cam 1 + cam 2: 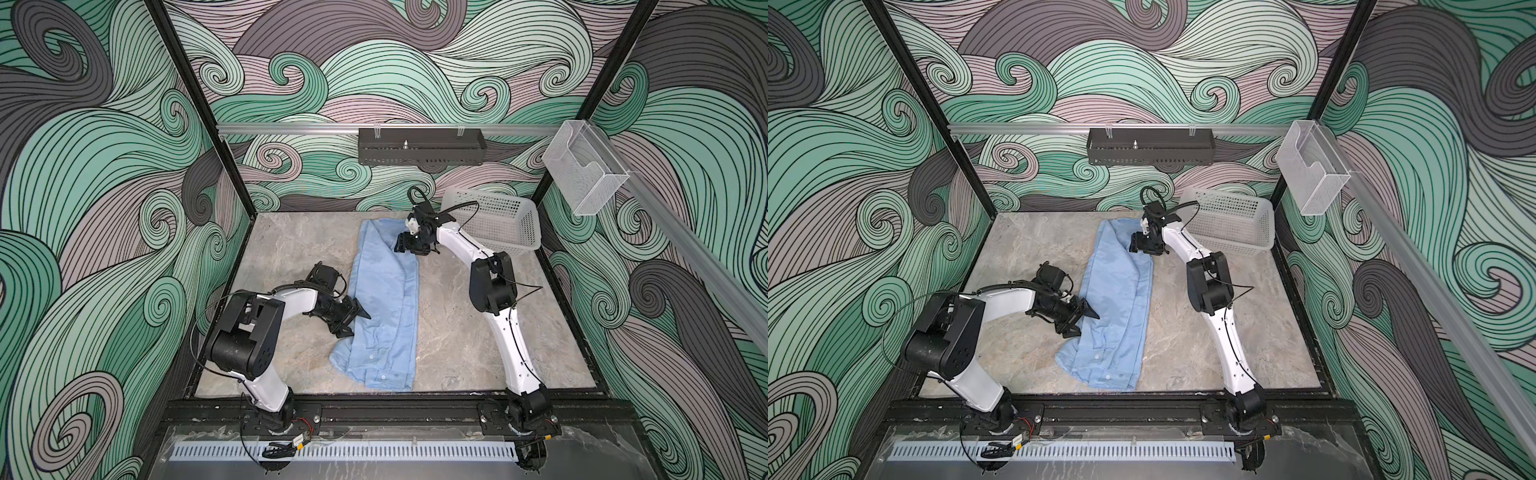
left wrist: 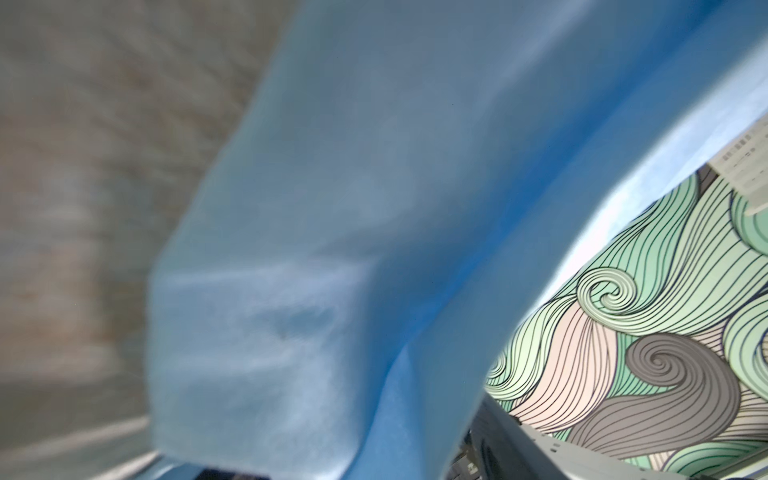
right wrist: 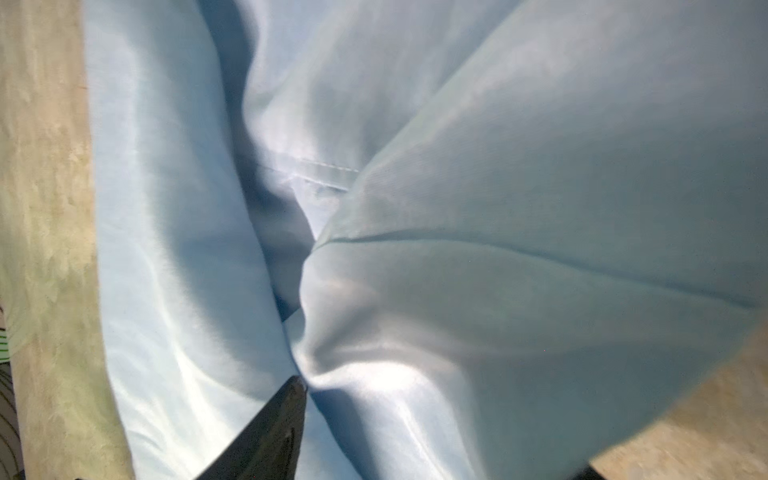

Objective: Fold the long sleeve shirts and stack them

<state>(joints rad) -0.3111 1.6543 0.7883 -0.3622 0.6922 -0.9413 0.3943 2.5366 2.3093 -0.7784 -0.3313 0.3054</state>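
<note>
Shirt (image 3: 540,208): light blue, a long strip down the middle of the bench (image 1: 478,332).
Right fingers (image 3: 274,432): apart around a bunched fold at its far edge.
Left fingers (image 1: 362,313): astride its left edge; you cannot tell whether they grip.
Risk: thin cloth may slip one side, skewing your fold.

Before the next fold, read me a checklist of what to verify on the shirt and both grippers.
1. Shirt lies as a long strip on the table: ok.
2. Left gripper at the strip's left edge: ok.
3. Left gripper's hold on the cloth: cannot tell; blurred fabric fills the left wrist view.
4. Right gripper at the strip's far end: ok.
5. Right gripper's hold: cannot tell; cloth bunches at one fingertip.
6. Basket apart from the shirt: ok.
</note>
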